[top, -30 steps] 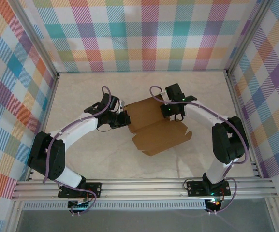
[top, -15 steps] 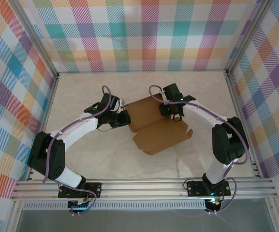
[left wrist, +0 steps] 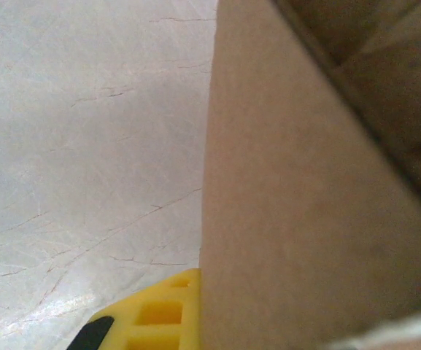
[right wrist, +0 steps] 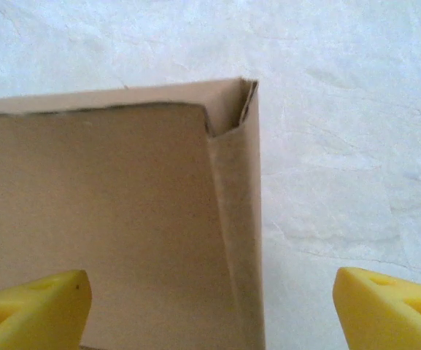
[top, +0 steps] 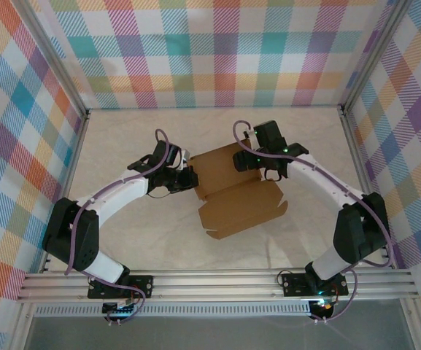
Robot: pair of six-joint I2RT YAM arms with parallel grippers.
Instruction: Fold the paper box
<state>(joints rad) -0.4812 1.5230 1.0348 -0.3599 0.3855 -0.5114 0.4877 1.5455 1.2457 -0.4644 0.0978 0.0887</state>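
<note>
**Table.** A pale, stone-veined table point(top: 122, 138) carries the work between my two arms.

**Box.** The plain brown, die-cut cardboard paper box point(top: 232, 193) lies on it, partly raised. Its far panel sits directly between the two grippers. Its larger, flapped panel spreads from them toward the arm bases. I judge the fold to be midway: walls begun, lid flaps not yet closed.

**Left gripper.** The left gripper point(top: 190, 179) is clenched on the box's left edge. In its wrist view a thin cardboard wall point(left wrist: 290, 204) runs hard against the yellow finger point(left wrist: 159, 317). I read this pinch as an anchor, so that the sheet cannot slide or spring flat while the other arm works.

**Right gripper.** The right gripper point(right wrist: 210, 281) is released and grasps nothing. Its yellow fingers point(right wrist: 31, 299) are spread wide. One finger hangs over cardboard and the other over bare table, so they straddle the box's right-hand wall. The folded corner point(right wrist: 232, 117) lies just ahead of them. I judge that this placement suits closing on that wall or pressing it inward.
</note>
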